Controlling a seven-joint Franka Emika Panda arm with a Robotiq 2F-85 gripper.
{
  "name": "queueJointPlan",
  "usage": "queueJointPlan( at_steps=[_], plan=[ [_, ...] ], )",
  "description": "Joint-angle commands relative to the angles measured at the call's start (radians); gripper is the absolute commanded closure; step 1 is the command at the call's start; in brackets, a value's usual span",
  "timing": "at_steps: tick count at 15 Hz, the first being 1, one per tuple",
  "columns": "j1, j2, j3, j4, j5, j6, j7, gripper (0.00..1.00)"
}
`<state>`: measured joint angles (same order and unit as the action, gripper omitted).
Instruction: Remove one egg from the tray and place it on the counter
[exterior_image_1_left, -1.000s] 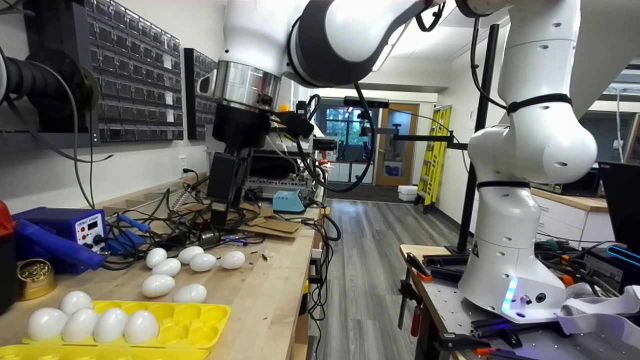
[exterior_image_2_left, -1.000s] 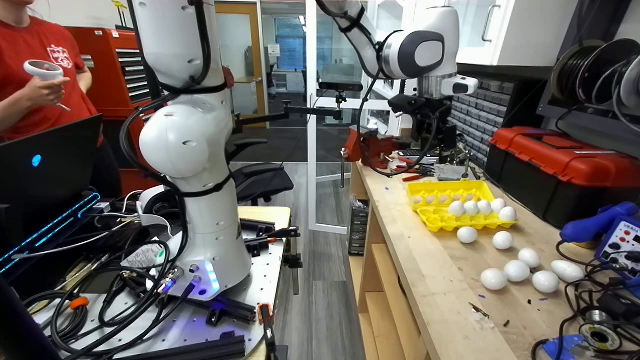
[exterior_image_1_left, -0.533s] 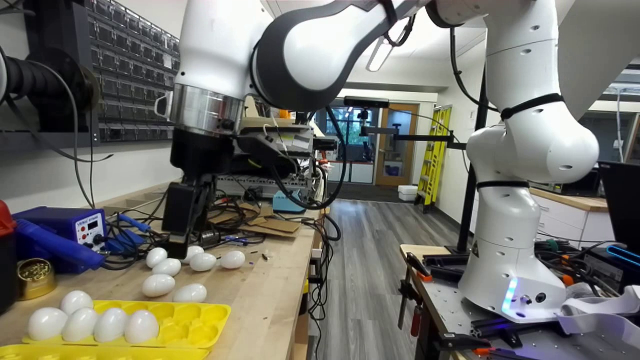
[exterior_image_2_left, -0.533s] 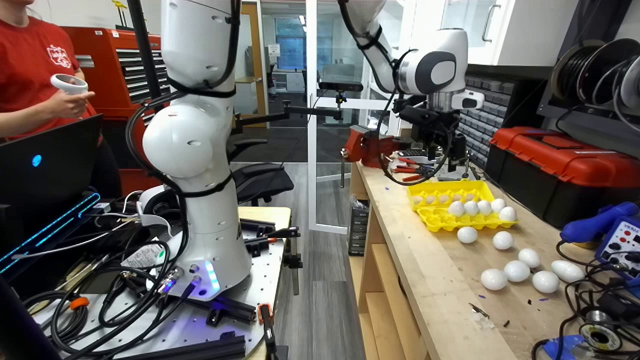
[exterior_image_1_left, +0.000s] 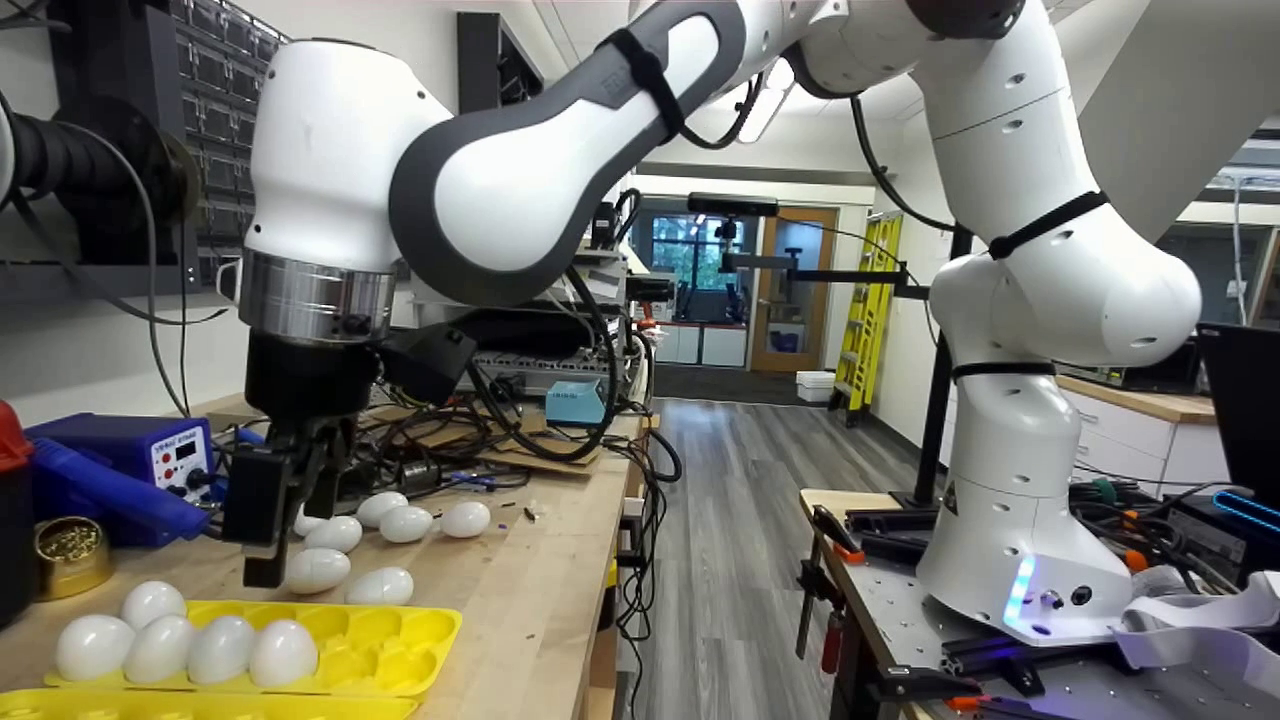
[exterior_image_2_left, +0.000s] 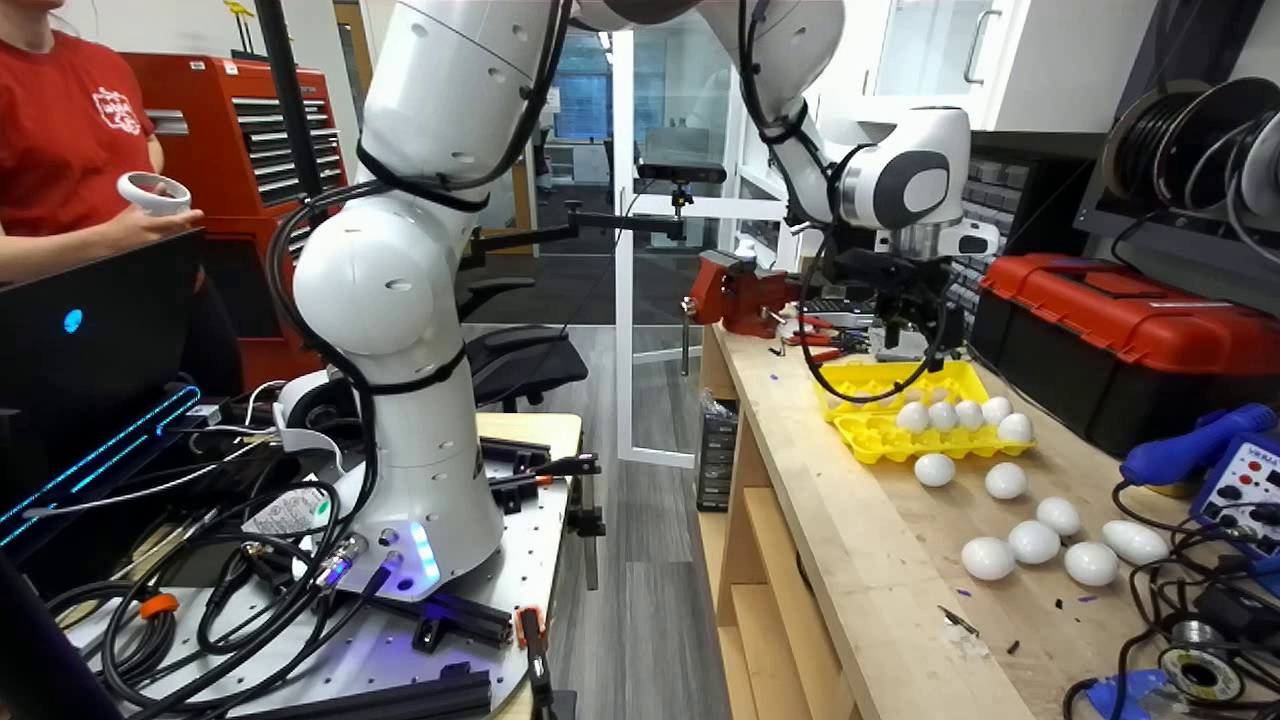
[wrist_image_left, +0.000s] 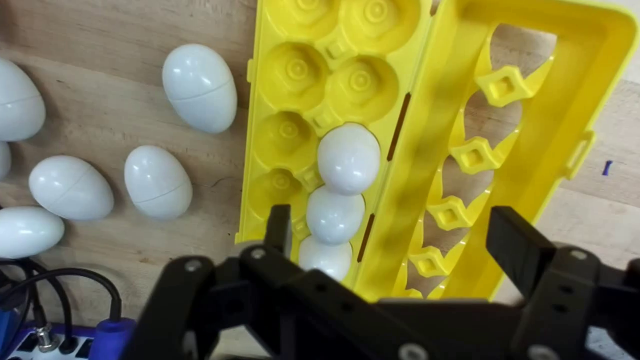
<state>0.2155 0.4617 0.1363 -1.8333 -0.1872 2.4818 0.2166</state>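
Observation:
The yellow tray (exterior_image_1_left: 395, 645) lies open on the tan wooden counter (exterior_image_1_left: 530, 600); it also shows in an exterior view (exterior_image_2_left: 875, 442) and in the wrist view (wrist_image_left: 296, 70). Several white eggs stand in its cells, among them an egg (wrist_image_left: 348, 159) at the end of the row and a second egg (wrist_image_left: 335, 215) beside it. Other cells are empty. My gripper (wrist_image_left: 392, 227) is open and empty above the tray, pointing down; one finger is over the egg cells, the other over the lid half. The gripper also shows in an exterior view (exterior_image_1_left: 285, 530). It hides part of the egg row.
Several loose white eggs (exterior_image_1_left: 405, 524) lie on the counter beside the tray. A blue box (exterior_image_1_left: 130, 475) and tangled cables (exterior_image_1_left: 470, 430) are along the wall. A red-lidded toolbox (exterior_image_2_left: 1130, 340) stands behind the tray, and a red vise (exterior_image_2_left: 735, 290) at the counter's edge.
The arm has swung across the counter toward the tray and lowered, so my gripper has come from over the cables to above the tray. The eggs and tray have not moved.

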Motion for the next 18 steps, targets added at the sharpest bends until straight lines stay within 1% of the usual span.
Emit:
queueJointPlan(
  at_steps=[1, 6, 12, 18],
  plan=[
    [0.031, 0.075, -0.033, 0.089, -0.001, -0.022, -0.019, 0.0],
    [0.042, 0.12, -0.048, 0.121, 0.006, -0.038, -0.025, 0.0],
    [0.036, 0.124, -0.044, 0.094, 0.021, -0.04, -0.029, 0.0],
    [0.034, 0.143, -0.034, 0.078, 0.03, 0.005, -0.035, 0.0]
  ],
)
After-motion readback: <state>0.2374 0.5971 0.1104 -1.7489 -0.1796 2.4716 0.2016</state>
